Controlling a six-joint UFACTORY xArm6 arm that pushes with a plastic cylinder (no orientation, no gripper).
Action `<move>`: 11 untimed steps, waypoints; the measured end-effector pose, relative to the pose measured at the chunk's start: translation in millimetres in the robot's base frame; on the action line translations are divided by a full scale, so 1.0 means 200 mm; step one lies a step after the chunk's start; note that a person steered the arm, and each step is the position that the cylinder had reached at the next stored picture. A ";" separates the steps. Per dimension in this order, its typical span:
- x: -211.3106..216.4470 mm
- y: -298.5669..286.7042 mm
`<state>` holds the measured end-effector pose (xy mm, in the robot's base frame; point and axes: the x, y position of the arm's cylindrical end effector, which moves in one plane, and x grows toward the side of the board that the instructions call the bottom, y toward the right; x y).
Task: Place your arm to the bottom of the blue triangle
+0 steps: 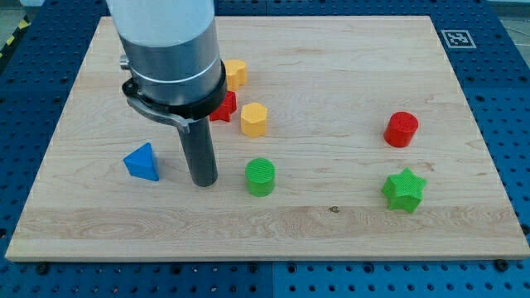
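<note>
- Blue triangle (pixel 142 162) lies on the wooden board (pixel 331 223), toward the view's left.
- My tip (pixel 204 182) rests just to its right, between it and the green cylinder (pixel 260 177).
- No gripper here: only the bare rod.

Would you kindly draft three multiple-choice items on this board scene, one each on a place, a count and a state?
1. My tip stands where relative to the blue triangle?
A. at the view's right of it
B. at the view's left of it
C. on top of it

2. How many green blocks lie on the board?
A. one
B. two
C. four

3. Is my tip touching the green cylinder?
A. yes, pressed against it
B. no, bare wood shows between
C. it lies under it

Answers: 1 A, the rod's end sits to the triangle's right, not yet below it; 2 B, the green cylinder and the green star; 3 B, a gap of wood separates them.
</note>
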<state>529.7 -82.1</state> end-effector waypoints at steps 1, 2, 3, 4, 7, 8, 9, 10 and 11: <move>0.04 0.00; 0.09 0.00; 0.17 0.00; 0.23 -0.06; 0.18 -0.22; 0.18 -0.27; 0.14 -0.34; 0.11 -0.36; 0.05 -0.36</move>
